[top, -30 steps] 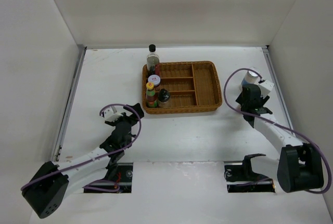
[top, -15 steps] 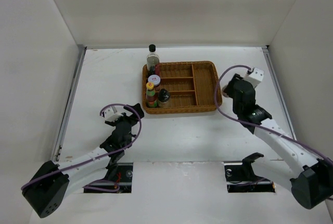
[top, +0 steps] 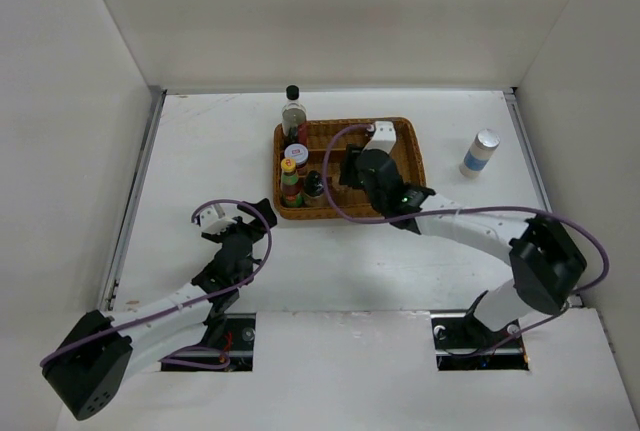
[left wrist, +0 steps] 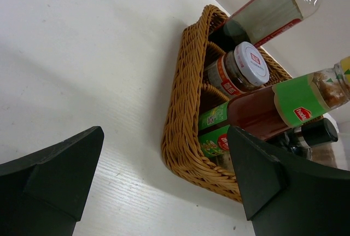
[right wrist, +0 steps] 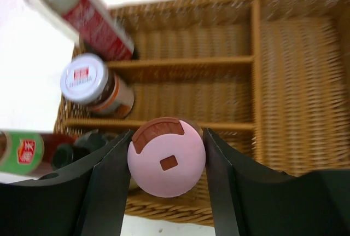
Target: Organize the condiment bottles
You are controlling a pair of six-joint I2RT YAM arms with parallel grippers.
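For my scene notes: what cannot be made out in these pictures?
- Right wrist view: the pink-capped shaker shows only its cap, which hides its body; the picture is also blurred.
- Left wrist view: the tall clear bottle is cut off by the top edge.
- Top view: the silver-capped bottle has a label too small to read.

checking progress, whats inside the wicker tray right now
Along its left side: tall clear bottle, white-lidded jar, yellow-capped sauce bottle, black-capped bottle. The right gripper holds the pink-capped shaker over the wicker tray, hiding what lies beneath it.
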